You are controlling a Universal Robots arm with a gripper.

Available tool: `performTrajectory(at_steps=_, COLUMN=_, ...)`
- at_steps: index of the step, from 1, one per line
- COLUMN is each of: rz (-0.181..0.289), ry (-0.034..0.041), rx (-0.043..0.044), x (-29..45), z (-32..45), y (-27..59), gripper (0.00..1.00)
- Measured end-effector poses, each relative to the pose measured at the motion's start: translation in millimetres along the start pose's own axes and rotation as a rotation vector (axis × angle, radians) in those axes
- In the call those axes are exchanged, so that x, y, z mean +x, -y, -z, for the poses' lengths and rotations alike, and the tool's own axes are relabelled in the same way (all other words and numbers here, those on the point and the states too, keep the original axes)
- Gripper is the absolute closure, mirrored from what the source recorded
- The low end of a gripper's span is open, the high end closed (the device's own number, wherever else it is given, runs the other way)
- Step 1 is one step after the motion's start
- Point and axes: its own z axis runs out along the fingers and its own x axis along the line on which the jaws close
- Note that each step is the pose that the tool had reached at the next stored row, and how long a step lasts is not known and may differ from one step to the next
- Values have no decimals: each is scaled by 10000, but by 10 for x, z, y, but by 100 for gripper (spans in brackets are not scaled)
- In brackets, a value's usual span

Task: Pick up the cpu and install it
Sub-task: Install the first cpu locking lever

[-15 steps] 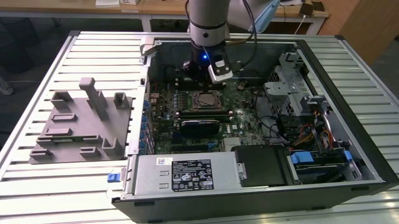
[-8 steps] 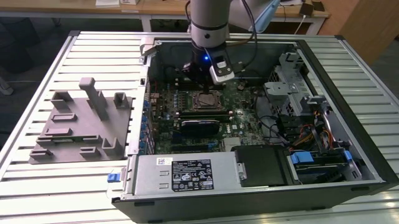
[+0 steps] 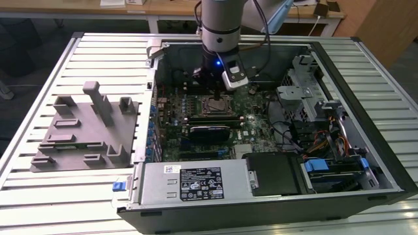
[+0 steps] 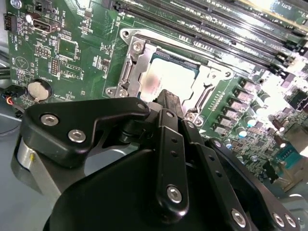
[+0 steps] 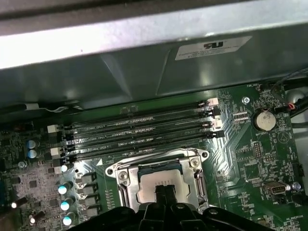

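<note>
CPU (image 5: 159, 185): seated flat within metal socket frame (image 5: 120, 178) on motherboard (image 4: 72, 53), inside open computer case (image 3: 365, 147). Gripper (image 5: 166, 192): poised directly over chip, closed and empty

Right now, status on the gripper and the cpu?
Gripper down over the motherboard socket, fingers closed and empty. Cpu lying in the socket frame, silvery top showing. Nothing seen blocking the socket.
</note>
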Motion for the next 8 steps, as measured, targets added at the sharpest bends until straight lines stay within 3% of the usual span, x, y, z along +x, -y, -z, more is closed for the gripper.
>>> performTrajectory(at_steps=8, rz=104, ry=-6, rx=15, x=-21, z=-10, y=80, gripper=89)
